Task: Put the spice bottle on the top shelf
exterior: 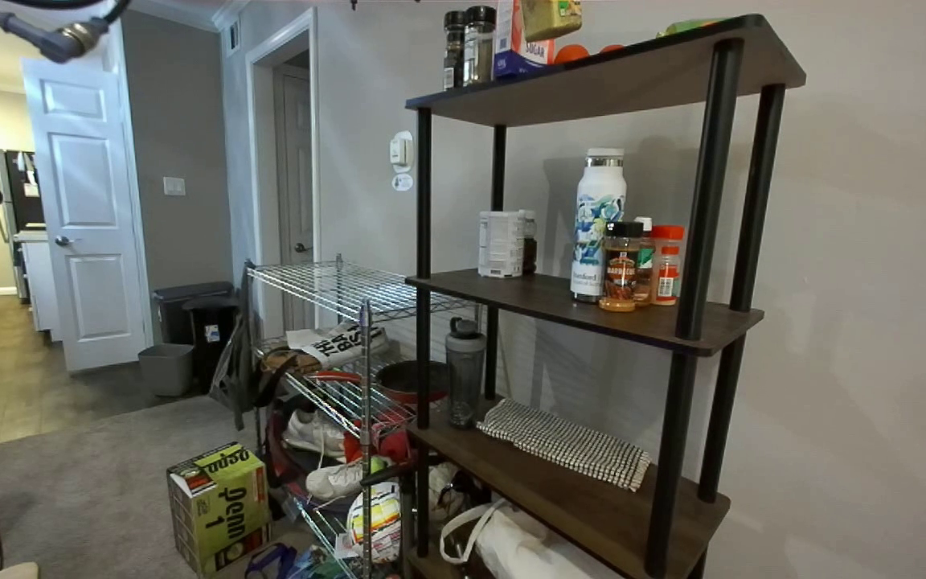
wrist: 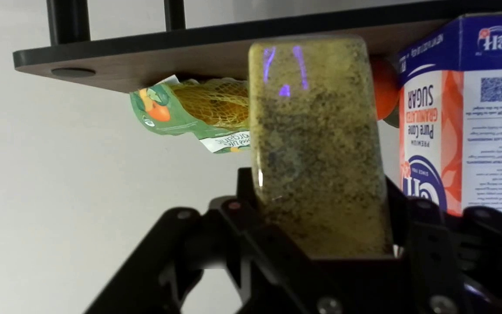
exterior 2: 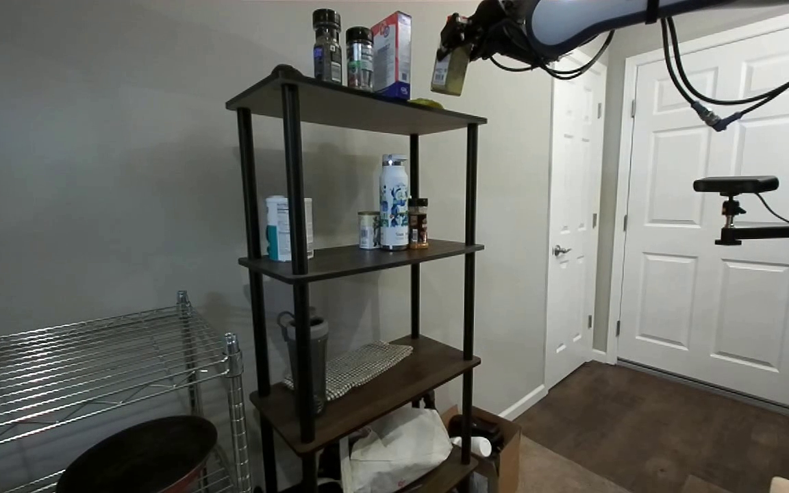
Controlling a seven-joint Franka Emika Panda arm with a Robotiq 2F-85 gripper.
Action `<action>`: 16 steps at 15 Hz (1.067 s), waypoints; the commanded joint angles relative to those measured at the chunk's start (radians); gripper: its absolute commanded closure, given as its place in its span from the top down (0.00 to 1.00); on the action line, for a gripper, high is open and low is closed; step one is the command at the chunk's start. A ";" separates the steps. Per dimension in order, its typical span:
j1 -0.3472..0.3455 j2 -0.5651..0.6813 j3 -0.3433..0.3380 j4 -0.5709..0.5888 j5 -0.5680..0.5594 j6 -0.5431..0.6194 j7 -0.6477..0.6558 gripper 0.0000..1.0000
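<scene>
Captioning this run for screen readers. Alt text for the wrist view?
The tool grips the yellowish spice bottle in front of the top shelf, shown upside down. On the shelf, a netted bag lies at picture left, a sugar box stands at right.

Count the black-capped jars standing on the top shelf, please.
2. On the top shelf, in an exterior view, one jar stands beside the sugar box, another jar further left. Others may be hidden.

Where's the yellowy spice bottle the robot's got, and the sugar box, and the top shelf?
Spice bottle (wrist: 318, 148): wrist view, on the middle of its speckled side.
Sugar box (wrist: 482, 117): wrist view, on its white printed side.
Top shelf (exterior: 616, 90): in an exterior view, on its brown underside.
</scene>
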State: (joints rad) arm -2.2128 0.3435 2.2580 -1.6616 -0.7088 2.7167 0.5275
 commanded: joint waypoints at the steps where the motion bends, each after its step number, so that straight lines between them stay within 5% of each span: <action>1: 0.042 -0.005 -0.025 0.039 0.034 -0.012 -0.035 0.39; 16: 0.174 -0.004 -0.121 0.099 0.027 -0.076 -0.047 0.39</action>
State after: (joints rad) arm -2.0697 0.3416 2.1545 -1.5960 -0.7073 2.6595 0.5228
